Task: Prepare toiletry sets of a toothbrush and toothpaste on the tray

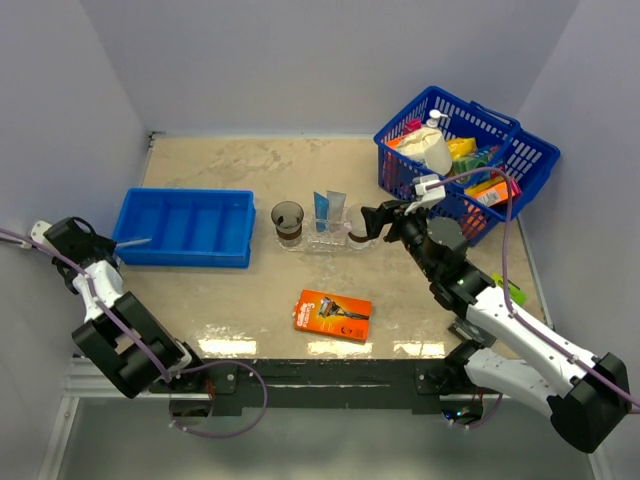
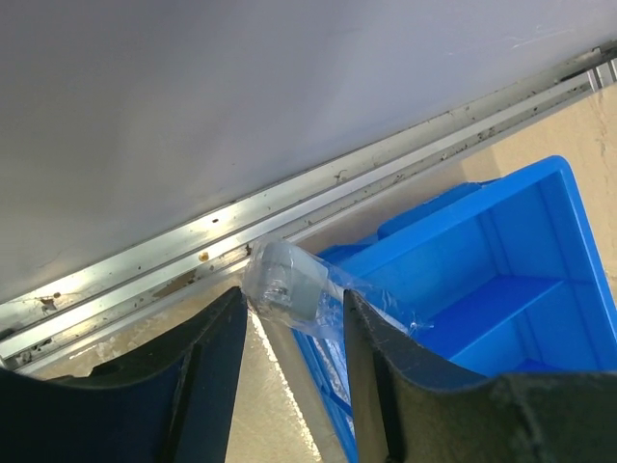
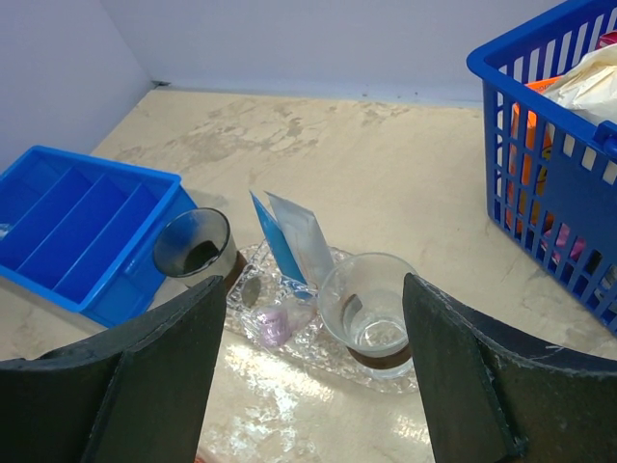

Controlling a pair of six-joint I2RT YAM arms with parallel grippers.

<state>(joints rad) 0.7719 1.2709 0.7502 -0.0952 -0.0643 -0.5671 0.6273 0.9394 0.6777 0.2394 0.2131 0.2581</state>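
Observation:
The clear tray lies mid-table and also shows in the right wrist view. Two toothpaste tubes, one blue and one white, stand upright in it. A translucent cup stands on its right end. A darker cup stands at its left end. My right gripper is open and empty, just short of the tray. My left gripper is closing on a toothbrush in clear wrap, over the left edge of the blue bin.
The blue compartment bin sits at the left. An orange razor pack lies near the front. A blue wire basket full of items stands at the back right. A small purple wrapped item lies in the tray.

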